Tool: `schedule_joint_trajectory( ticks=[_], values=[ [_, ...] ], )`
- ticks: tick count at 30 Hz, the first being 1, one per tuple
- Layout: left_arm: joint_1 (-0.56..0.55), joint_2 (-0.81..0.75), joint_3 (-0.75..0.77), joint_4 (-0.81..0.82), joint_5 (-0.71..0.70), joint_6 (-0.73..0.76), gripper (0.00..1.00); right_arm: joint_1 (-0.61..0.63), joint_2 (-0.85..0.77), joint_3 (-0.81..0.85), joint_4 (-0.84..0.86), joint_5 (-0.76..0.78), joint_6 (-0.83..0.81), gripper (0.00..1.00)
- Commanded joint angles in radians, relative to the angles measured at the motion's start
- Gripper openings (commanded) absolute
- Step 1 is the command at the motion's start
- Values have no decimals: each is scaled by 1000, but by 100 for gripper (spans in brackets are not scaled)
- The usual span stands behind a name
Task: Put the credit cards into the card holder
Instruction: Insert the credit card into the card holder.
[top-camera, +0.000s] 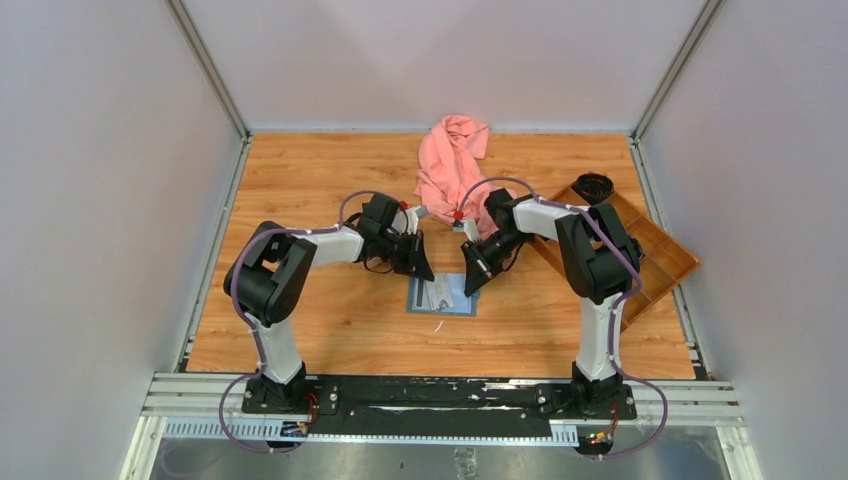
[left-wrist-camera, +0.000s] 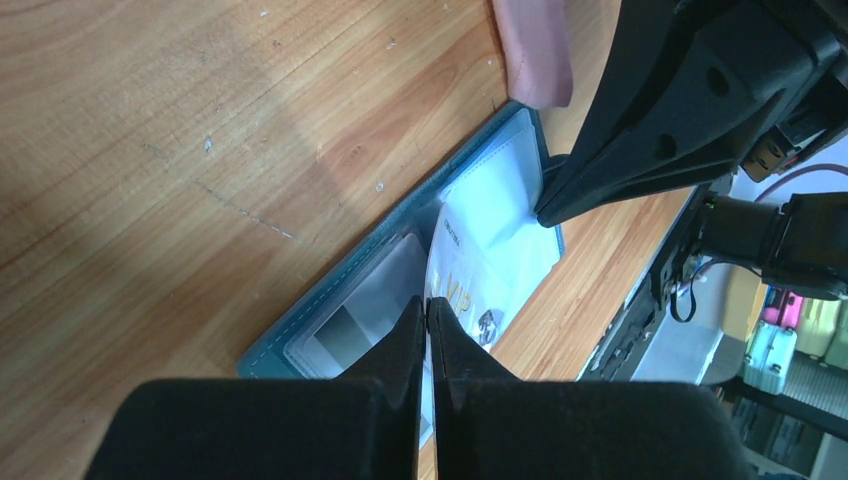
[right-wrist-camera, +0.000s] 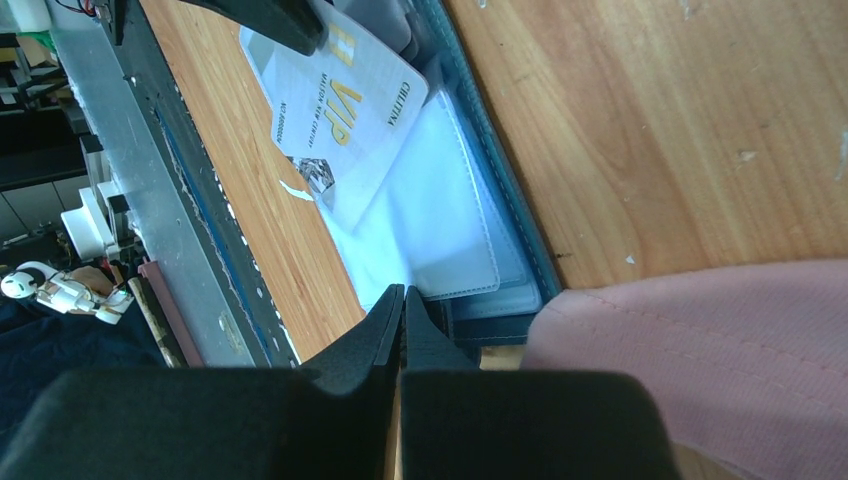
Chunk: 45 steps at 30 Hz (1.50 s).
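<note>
One pale card (left-wrist-camera: 470, 280) lies on the open holder (top-camera: 463, 300).

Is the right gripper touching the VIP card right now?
Apart. The right wrist view shows the right gripper, shut, at the near edge of the open card holder, with a stretch of bare holder between it and the VIP card.

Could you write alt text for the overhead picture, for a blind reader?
A robot's left pincer and right pincer, both shut, lean in over an open blue card holder on a wooden table; a pink cloth lies behind.
</note>
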<state>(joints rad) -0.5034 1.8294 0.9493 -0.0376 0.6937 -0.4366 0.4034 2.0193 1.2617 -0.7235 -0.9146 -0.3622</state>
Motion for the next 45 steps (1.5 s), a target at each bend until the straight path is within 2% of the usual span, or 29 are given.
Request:
schedule_joint_trajectory(
  ticks=[1, 15, 21, 24, 28, 33, 36, 41, 42, 45],
  values=[
    [-16, 52, 28, -117, -24, 53, 0, 20, -7, 6, 10, 36, -3, 0],
    [-28, 146, 123, -159, 30, 44, 0, 22, -12, 2, 21, 37, 2, 1],
    [-66, 175, 149, -110, 15, -16, 0, 22, -23, 5, 19, 14, -3, 5],
    [-69, 158, 137, -70, -16, -53, 12, 19, -46, 6, 6, -32, -30, 12],
    [-69, 100, 149, -88, -88, -55, 35, 9, -101, 10, -28, -95, -93, 22],
    [-69, 28, 182, -165, -195, -18, 50, -3, -162, 1, -49, -120, -151, 28],
    [-70, -13, 183, -197, -232, 0, 52, -10, -167, -1, -48, -118, -152, 28],
    [-70, -60, 150, -205, -256, 6, 51, -10, -144, 3, -44, -93, -133, 26],
    [-69, -73, 140, -206, -261, 5, 47, -11, -137, 5, -40, -78, -119, 25],
    [-71, -110, 93, -200, -263, -10, 28, -10, -106, 6, -25, -25, -80, 16]
  ],
)
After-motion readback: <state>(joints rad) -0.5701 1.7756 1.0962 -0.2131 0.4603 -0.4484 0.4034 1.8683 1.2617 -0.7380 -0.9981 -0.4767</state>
